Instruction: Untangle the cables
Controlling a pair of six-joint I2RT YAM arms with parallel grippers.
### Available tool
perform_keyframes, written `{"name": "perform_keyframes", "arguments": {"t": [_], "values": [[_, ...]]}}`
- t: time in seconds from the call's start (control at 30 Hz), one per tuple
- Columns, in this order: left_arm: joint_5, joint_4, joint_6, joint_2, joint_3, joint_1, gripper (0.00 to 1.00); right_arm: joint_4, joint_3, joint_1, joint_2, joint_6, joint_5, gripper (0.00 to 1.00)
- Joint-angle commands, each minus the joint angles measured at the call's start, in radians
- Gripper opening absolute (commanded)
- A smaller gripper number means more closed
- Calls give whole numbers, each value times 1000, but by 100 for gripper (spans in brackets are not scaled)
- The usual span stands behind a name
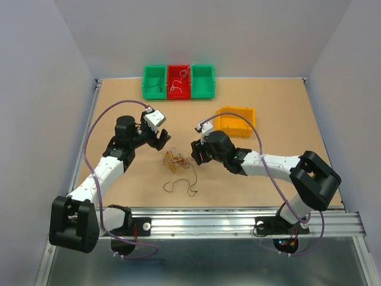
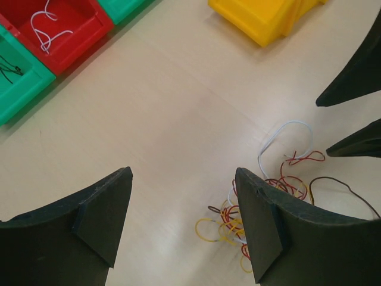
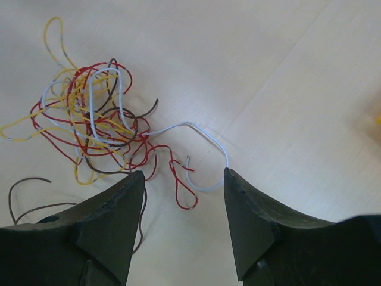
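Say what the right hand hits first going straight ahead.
Probably the thin white curly wire trailing from the tangled bundle of coloured wires, on the tan tabletop ahead of the open right hand; depth is unclear.

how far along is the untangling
Done: a white wire lies in the red bin, a dark one in the left green bin. In hand: nothing; left tool and right tool hang open by the tangle. Left: that red, yellow, white and brown knot.
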Motion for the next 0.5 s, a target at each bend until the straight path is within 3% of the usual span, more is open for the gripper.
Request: {"name": "perform_keyframes", "arguments": {"t": [0.0, 0.33, 0.47], "values": [[56, 126, -4, -39, -2, -9, 80, -12, 91, -17, 49, 30, 14, 61], [50, 141, 51, -51, -33, -31, 80, -86, 220, -43, 211, 53, 99, 59], [69, 142, 63, -59, -45, -40, 80, -123, 261, -52, 266, 51, 66, 48]]}}
